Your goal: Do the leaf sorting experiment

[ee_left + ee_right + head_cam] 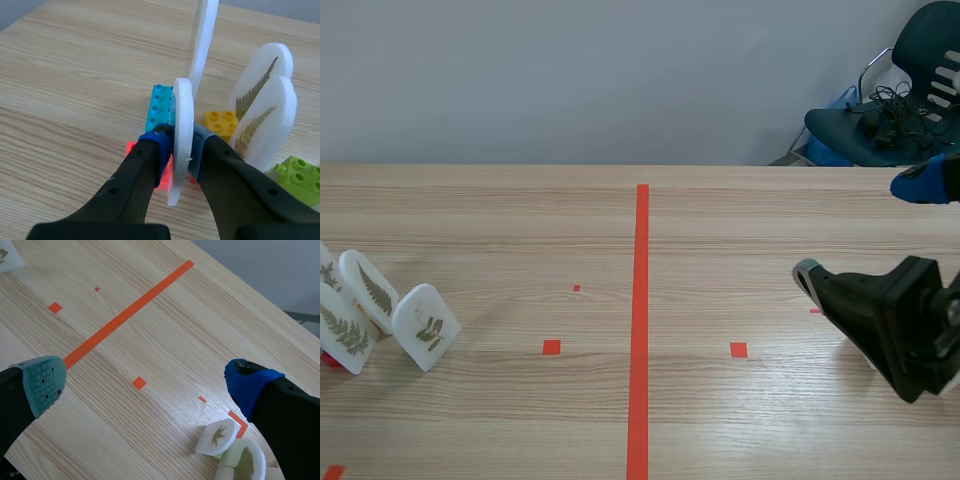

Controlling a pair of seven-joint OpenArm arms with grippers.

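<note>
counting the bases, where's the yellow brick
Left wrist view: the yellow brick sits ahead of the left gripper, between its gripped white card and two fern cards.

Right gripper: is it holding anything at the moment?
No, the right gripper is wide open, with only table showing in the gap.

No readable text, labels, brands or numbers show in any of the three views

Pale wooden tabletop (520, 220), orange tape (640, 300) down its middle; white leaf plaques (425, 327) stand at left, apparently on toy bricks (160, 107).
</note>
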